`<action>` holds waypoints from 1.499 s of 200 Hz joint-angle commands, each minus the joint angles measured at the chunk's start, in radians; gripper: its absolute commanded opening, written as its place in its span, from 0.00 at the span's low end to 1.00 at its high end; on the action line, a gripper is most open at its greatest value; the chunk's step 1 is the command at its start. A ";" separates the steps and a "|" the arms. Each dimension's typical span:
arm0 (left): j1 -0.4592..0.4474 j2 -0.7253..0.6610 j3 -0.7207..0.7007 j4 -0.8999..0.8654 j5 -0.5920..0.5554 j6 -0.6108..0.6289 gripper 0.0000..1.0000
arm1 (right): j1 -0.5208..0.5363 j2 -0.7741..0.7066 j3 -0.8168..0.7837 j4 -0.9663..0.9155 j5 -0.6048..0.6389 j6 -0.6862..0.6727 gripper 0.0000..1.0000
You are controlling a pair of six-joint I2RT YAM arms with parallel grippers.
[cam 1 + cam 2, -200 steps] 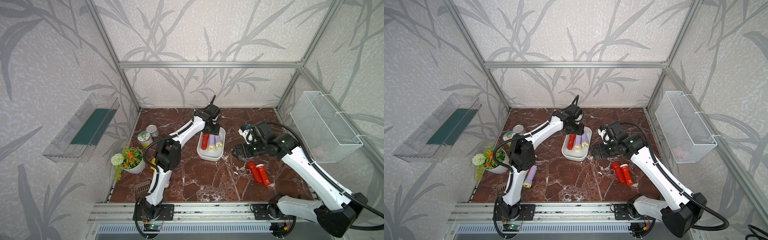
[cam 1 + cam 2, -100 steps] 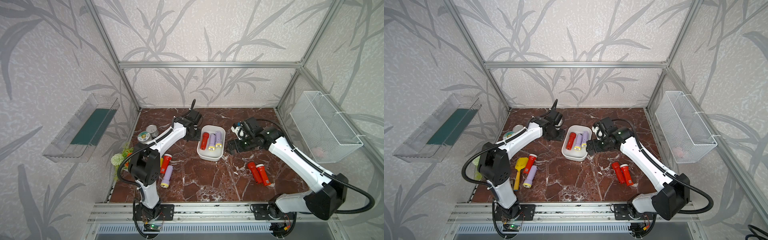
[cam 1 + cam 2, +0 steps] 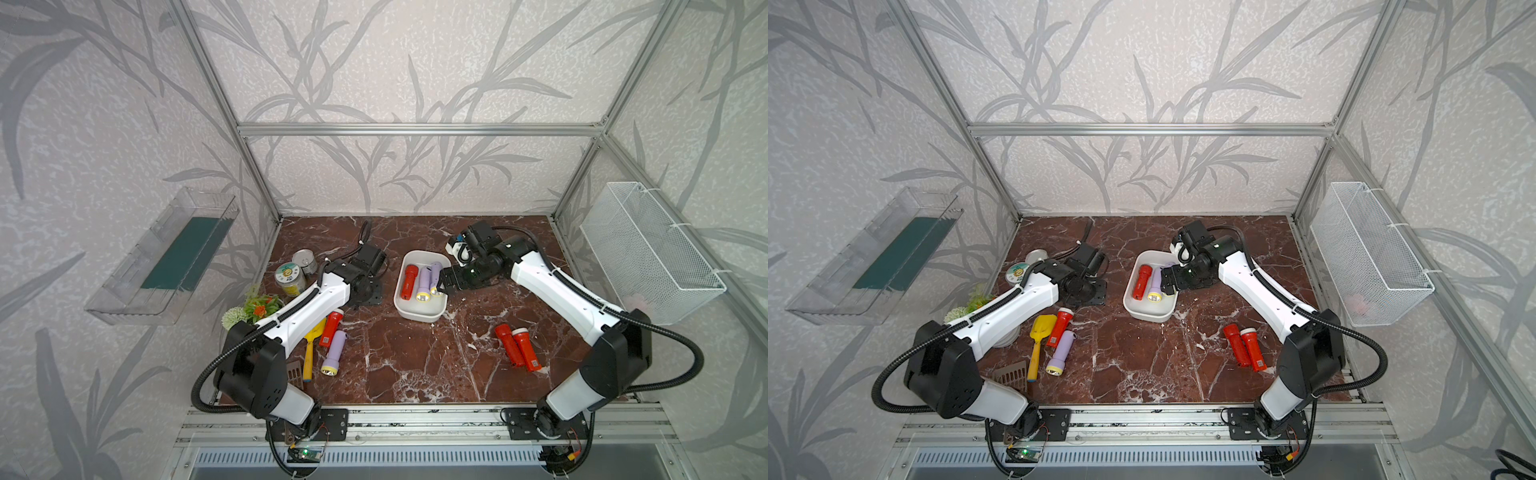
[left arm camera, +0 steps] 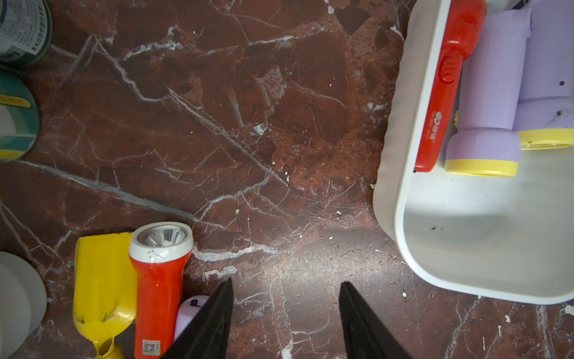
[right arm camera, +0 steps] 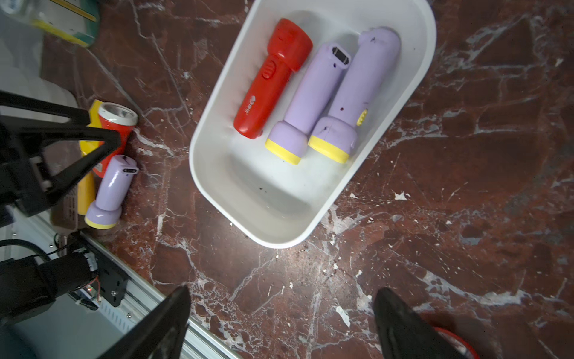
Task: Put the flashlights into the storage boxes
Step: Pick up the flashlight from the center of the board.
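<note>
The storage box, a shallow white tub, holds one red flashlight and two lavender flashlights side by side. In both top views a red flashlight and a lavender one lie at the front left. Two red flashlights lie at the front right. My left gripper is open and empty over bare marble between the tub and the left red flashlight. My right gripper is open and empty beside the tub's right edge.
A yellow spatula lies against the left flashlights. Two cans and a flower pot stand at the left edge. A clear wall bin hangs on the left wall and a white wire basket on the right.
My left gripper has left the tub and swung out to its left. My right gripper has moved in toward the tub's right side, jaws narrowing slightly.
</note>
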 commanded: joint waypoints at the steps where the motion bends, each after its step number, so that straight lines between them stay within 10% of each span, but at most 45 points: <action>1: 0.004 -0.031 -0.027 0.031 0.040 -0.037 0.58 | -0.025 0.071 0.021 -0.128 0.057 0.006 0.87; 126: -0.001 0.062 0.079 0.217 0.373 0.101 0.99 | -0.045 -0.123 -0.332 -0.061 0.148 0.158 0.83; 300: -0.060 0.327 0.400 0.247 0.480 0.137 0.99 | -0.084 -0.225 -0.576 -0.109 0.320 0.317 0.83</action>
